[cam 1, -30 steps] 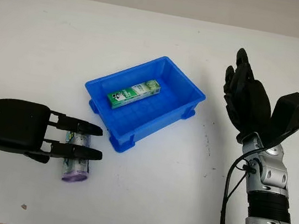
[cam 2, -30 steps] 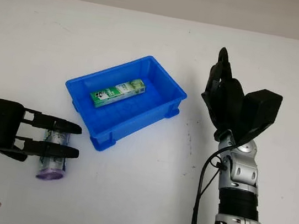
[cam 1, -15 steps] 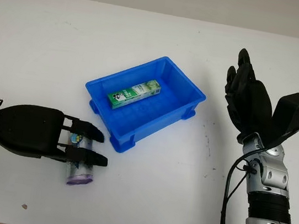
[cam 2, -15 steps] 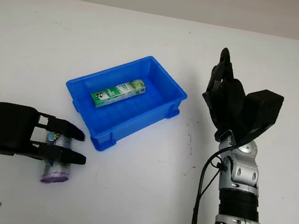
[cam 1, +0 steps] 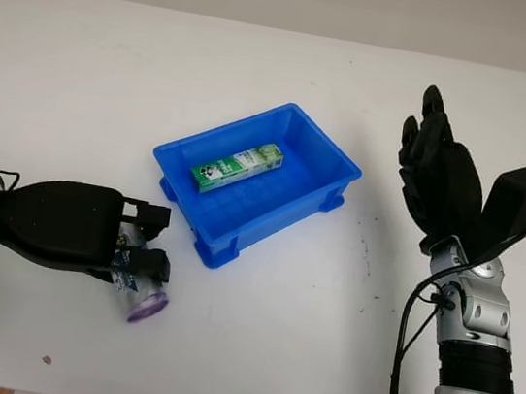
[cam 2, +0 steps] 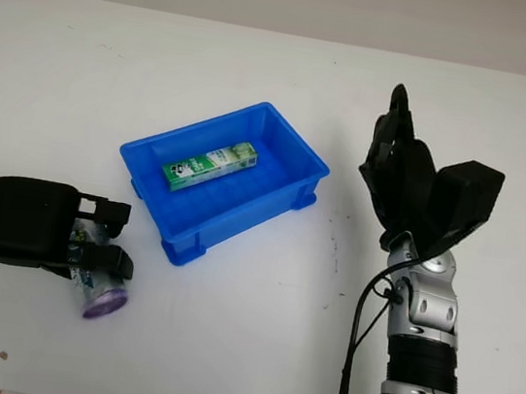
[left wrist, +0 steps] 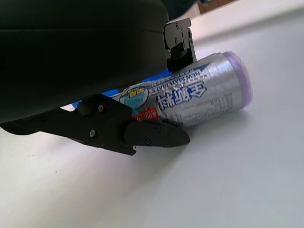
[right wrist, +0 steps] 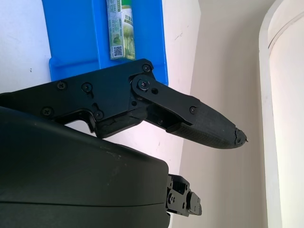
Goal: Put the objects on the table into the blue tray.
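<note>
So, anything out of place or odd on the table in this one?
Nothing stands out. The can lies on its side on the table with the left hand curled around it. The green box sits in the blue tray. The right hand is open, raised.

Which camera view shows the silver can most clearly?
The left wrist view: the can lies on its side on the table, label readable, with the left hand closed around it. In both eye views the hand covers most of it, leaving mainly the purple end visible.
</note>
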You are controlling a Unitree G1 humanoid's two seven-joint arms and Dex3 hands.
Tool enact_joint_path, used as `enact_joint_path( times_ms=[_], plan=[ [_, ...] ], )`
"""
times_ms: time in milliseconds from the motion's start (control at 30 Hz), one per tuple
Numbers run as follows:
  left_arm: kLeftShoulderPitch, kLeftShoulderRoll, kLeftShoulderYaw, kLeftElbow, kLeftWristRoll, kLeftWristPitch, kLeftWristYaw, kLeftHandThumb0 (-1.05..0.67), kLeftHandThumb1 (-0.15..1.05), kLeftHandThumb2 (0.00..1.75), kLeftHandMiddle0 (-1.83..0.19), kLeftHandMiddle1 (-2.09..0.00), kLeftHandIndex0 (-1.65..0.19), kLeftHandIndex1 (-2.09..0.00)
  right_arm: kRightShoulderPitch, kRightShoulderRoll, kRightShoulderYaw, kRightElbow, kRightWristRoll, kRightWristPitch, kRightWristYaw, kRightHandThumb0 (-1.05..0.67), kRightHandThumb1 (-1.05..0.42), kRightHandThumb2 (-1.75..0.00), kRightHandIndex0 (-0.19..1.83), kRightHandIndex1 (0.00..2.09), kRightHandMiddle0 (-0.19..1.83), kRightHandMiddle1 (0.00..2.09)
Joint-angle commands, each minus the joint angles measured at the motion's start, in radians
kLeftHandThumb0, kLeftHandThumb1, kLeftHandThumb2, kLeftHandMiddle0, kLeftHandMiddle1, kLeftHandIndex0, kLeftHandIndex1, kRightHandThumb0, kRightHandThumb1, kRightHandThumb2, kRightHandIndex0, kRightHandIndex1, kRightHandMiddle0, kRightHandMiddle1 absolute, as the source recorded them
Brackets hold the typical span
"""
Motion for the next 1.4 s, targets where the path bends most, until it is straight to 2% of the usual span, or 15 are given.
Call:
enact_joint_path(
  times_ms=[0,67,133,267,433,500,633,733,800,867,1067,1100,1167,1233,1367],
  plan=[
    [0.078,-0.016,-0.008,-0.04,-0.21,-0.054,-0.222,-0.49,1.05,0.32,-0.96,-2.09,-0.6,-2.09,0.007,-0.016,-0.007,-0.026,0.003,0.012,-0.001,-0.75,-1.05,-0.85,-0.19,0.0,-0.19,0.0],
    [0.13,0.056,-0.06,-0.133,-0.648,0.023,-0.622,-0.46,1.05,0.28,-0.99,-2.09,-0.69,-2.09,0.007,-0.017,-0.006,-0.028,0.004,0.014,0.002,-0.75,-1.05,-0.85,-0.19,0.0,-0.19,0.0],
    [0.173,0.141,-0.115,-0.316,-1.042,0.221,-0.99,-0.44,1.05,0.29,-0.9,-2.09,-0.63,-2.09,0.006,-0.017,-0.006,-0.023,0.007,0.01,0.007,-0.74,-1.05,-0.85,-0.19,0.0,-0.19,0.0],
    [0.145,0.205,-0.078,-0.609,-1.49,0.651,-1.516,-0.44,1.05,0.35,-0.76,-2.09,-0.34,-2.09,0.002,-0.013,-0.005,-0.011,0.006,0.0,0.003,-0.73,-1.05,-0.85,-0.19,0.0,-0.19,0.0],
    [0.01,0.173,0.063,-0.742,-1.799,1.084,-1.876,-0.44,1.05,0.3,-0.61,-2.09,-0.27,-1.99,-0.001,-0.014,-0.001,-0.017,0.001,0.008,-0.003,-0.71,-1.05,-0.85,-0.19,0.0,-0.19,0.0],
    [-0.022,0.152,0.117,-0.764,-1.853,1.189,-1.948,-0.43,1.05,0.3,-0.5,-2.09,-0.27,-1.82,-0.002,-0.016,-0.002,-0.012,0.004,0.004,0.004,-0.71,-1.05,-0.85,-0.19,0.0,-0.19,0.0],
    [-0.047,0.085,0.23,-0.771,-1.985,1.371,-2.077,-0.41,1.05,0.3,-0.58,-2.09,-0.26,-2.07,0.002,-0.01,0.001,-0.02,-0.003,0.008,-0.008,-0.71,-1.05,-0.83,-0.19,0.0,-0.19,0.0],
    [-0.052,0.027,0.312,-0.762,-2.025,1.474,-2.159,-0.39,1.05,0.27,-0.66,-2.09,-0.3,-1.88,0.004,-0.011,0.006,-0.027,-0.008,0.018,-0.016,-0.71,-1.05,-0.82,-0.19,0.0,-0.19,0.0],
    [-0.071,-0.001,0.347,-0.752,-2.025,1.52,-2.209,-0.39,1.05,0.27,-0.63,-2.09,-0.32,-1.75,0.004,-0.011,0.007,-0.027,-0.008,0.019,-0.014,-0.71,-1.05,-0.82,-0.19,0.0,-0.19,0.0],
    [-0.105,-0.032,0.377,-0.724,-2.028,1.551,-2.268,-0.39,1.05,0.27,-0.62,-2.09,-0.3,-1.87,0.004,-0.01,0.006,-0.024,-0.009,0.016,-0.015,-0.71,-1.05,-0.82,-0.19,0.0,-0.19,0.0],
    [-0.259,-0.1,0.403,-0.64,-1.974,1.639,-2.399,-0.38,1.05,0.27,-0.38,-2.08,-0.27,-1.47,0.004,-0.012,0.01,-0.024,-0.016,0.025,-0.019,-0.72,-1.05,-0.82,-0.19,0.0,-0.19,0.0],
    [-0.284,-0.118,0.422,-0.621,-1.959,1.633,-2.385,-0.39,1.05,0.28,-0.46,-2.09,-0.24,-1.8,0.004,-0.012,0.01,-0.023,-0.016,0.026,-0.017,-0.72,-1.05,-0.82,-0.19,0.0,-0.19,0.0],
    [-0.319,-0.146,0.457,-0.586,-1.922,1.642,-2.325,-0.38,1.05,0.26,-0.55,-2.09,-0.24,-2.02,0.003,-0.011,0.01,-0.018,-0.015,0.022,-0.014,-0.71,-1.05,-0.83,-0.19,0.0,-0.19,0.0],
    [-0.331,-0.167,0.49,-0.595,-1.842,1.654,-2.203,-0.4,1.05,0.28,-0.58,-2.09,-0.18,-2.08,0.002,-0.011,0.011,-0.014,-0.018,0.017,-0.014,-0.71,-1.05,-0.83,-0.19,0.0,-0.19,0.0],
    [-0.286,-0.246,0.534,-0.627,-1.609,1.48,-1.96,-0.33,1.05,0.3,-0.48,-2.09,-0.02,-2.09,0.001,-0.01,0.011,-0.009,-0.017,0.014,-0.008,-0.72,-1.05,-0.83,-0.19,0.0,-0.19,0.0]
  ],
)
